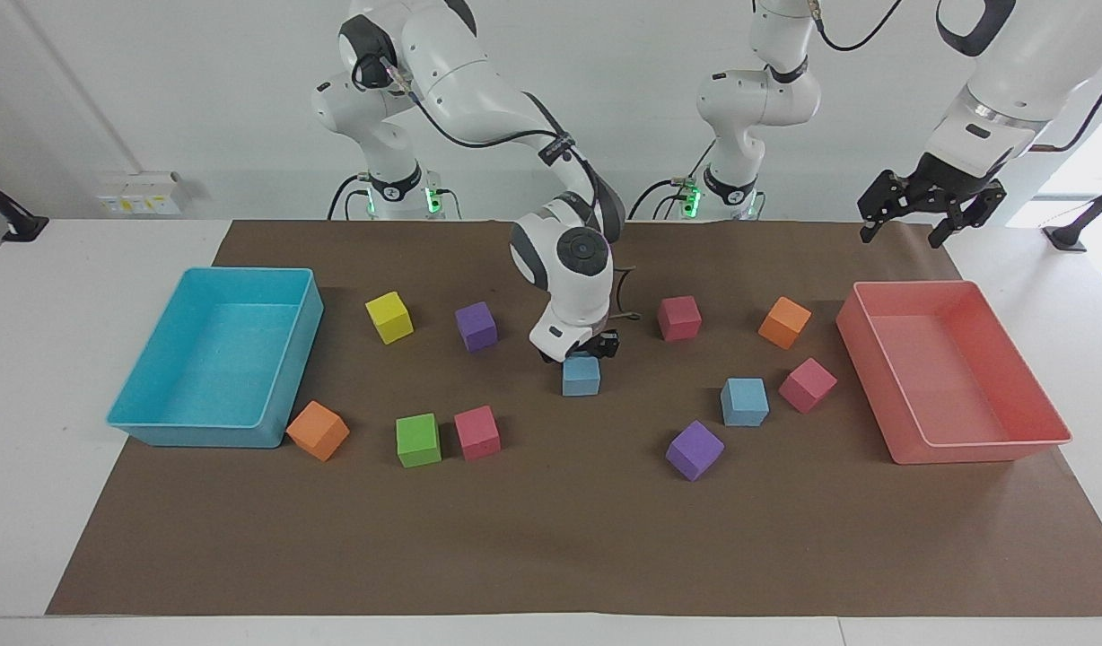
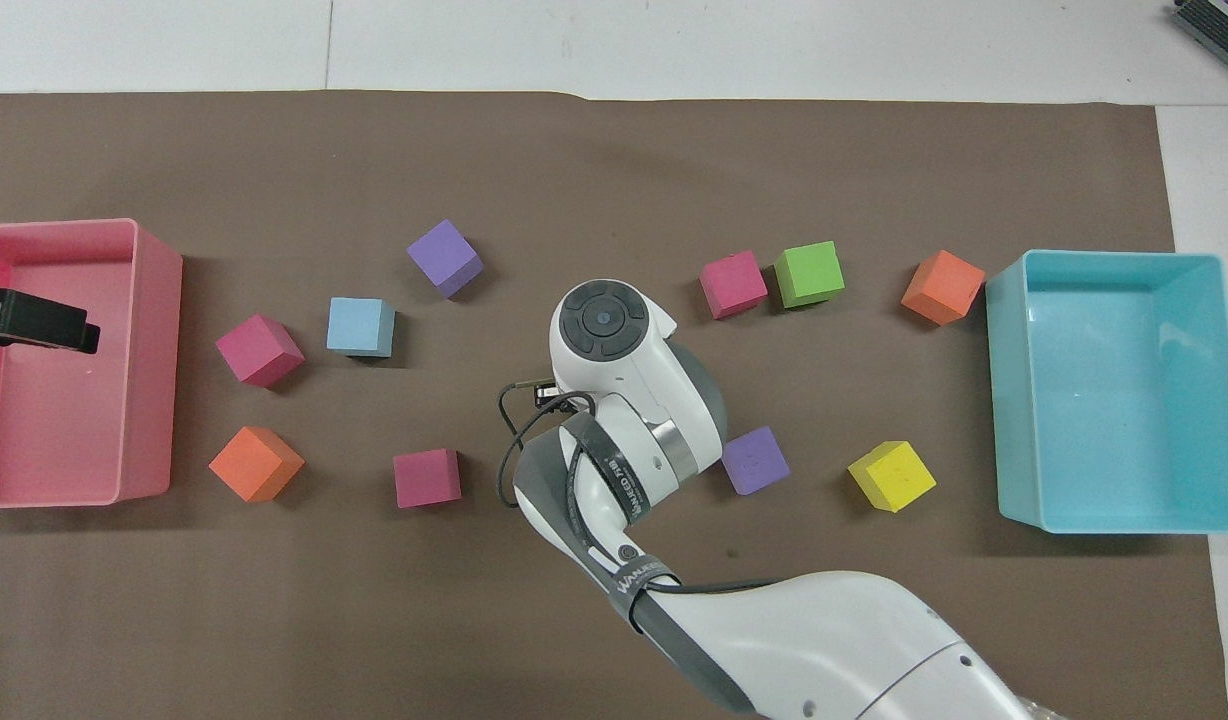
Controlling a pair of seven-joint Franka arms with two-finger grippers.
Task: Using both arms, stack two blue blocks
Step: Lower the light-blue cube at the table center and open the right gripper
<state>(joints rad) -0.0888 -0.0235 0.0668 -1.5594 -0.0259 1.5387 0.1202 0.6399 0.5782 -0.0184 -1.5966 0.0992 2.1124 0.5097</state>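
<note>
The red cube and an orange cube lie nearer to the robots than the resting blue block and well apart from it, so they should not hinder an approach. The left gripper hangs with its fingers spread over the pink tray, toward the left arm's end from the resting blue block, and waits. The right gripper pinches the top of the held blue block, toward the right arm's end from the resting blue block, with bare mat between the two. From overhead the wrist hides this block. The grip looks shallow, so the foam could twist or slip on the way, and a tilted block would land skewed and slide off. A magenta cube sits just beside the resting blue block, toward the left arm's end, and a careless descent could knock it or the base. A purple cube lies near the resting blue block, farther from the robots, and from there the mat runs open to its edge
</note>
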